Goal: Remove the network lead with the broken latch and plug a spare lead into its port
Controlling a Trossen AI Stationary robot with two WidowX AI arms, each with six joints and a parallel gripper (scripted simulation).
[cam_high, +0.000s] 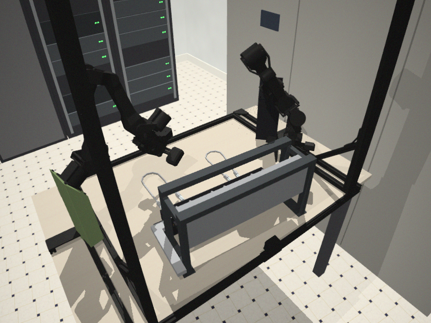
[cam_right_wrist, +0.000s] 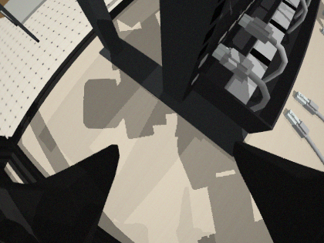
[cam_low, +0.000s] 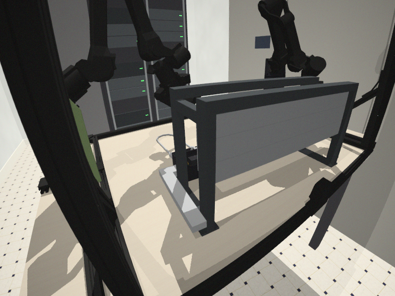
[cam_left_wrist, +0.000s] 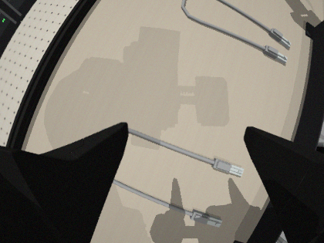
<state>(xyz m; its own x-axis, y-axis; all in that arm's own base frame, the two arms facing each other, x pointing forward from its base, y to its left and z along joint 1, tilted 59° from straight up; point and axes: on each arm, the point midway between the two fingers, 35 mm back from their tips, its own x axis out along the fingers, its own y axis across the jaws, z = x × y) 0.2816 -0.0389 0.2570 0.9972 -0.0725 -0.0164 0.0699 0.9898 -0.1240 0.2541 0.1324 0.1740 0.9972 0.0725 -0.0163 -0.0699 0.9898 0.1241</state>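
The dark grey rack stands mid-table. Its black patch panel holds grey leads plugged in a row; I cannot tell which one sits loose. Two grey spare leads lie looped on the table in front of the panel: the near one and the far one. My left gripper is open and empty, high above the near spare. My right gripper is open and empty, above the table beside the rack's end post.
A light grey bar lies beside the rack's near end. A black frame surrounds the table. A green board hangs at the left edge. Server cabinets stand behind.
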